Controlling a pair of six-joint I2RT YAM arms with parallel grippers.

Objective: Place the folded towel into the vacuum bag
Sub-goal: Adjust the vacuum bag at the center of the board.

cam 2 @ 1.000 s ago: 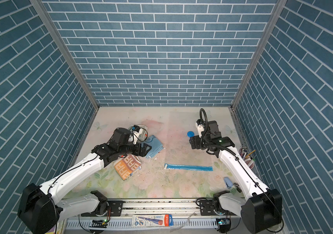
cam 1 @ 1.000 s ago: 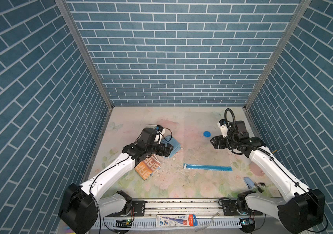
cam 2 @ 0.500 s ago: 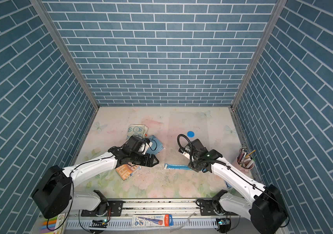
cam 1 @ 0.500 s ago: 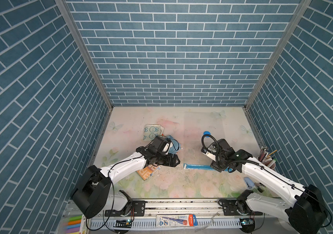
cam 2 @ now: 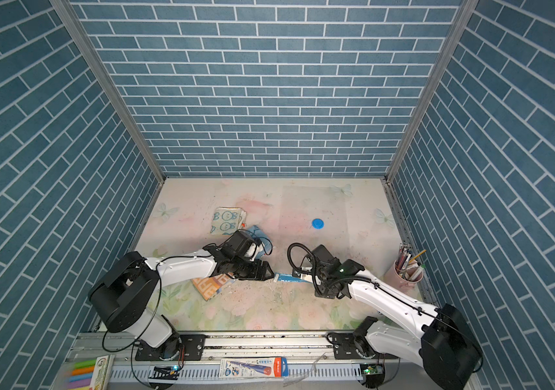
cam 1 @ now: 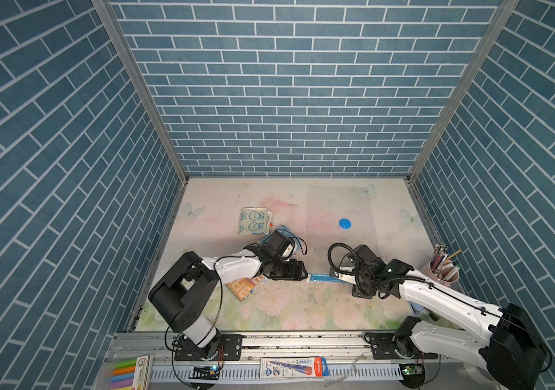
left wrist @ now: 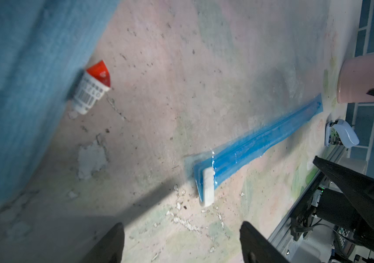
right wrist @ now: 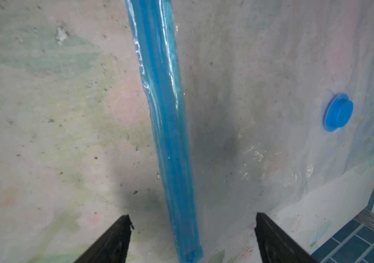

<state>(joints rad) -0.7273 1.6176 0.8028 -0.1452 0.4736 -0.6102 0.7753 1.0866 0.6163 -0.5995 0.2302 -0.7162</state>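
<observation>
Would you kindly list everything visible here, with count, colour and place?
vacuum bag: 1, clear, flat, right of centre
zip strip: 1, blue, bag's near edge
slider clip: 1, white, on strip
valve cap: 1, blue, on bag
bunny towel: 1, pale, beside bag
blue towel: 1, blue, by left arm
orange towel: 1, orange, under left arm
cup: 1, pink, right edge
packet: 1, white-blue-red, front rail
markers: several, mixed, front rail
left gripper: 1, black, open, near clip
right gripper: 1, black, open, over strip
</observation>
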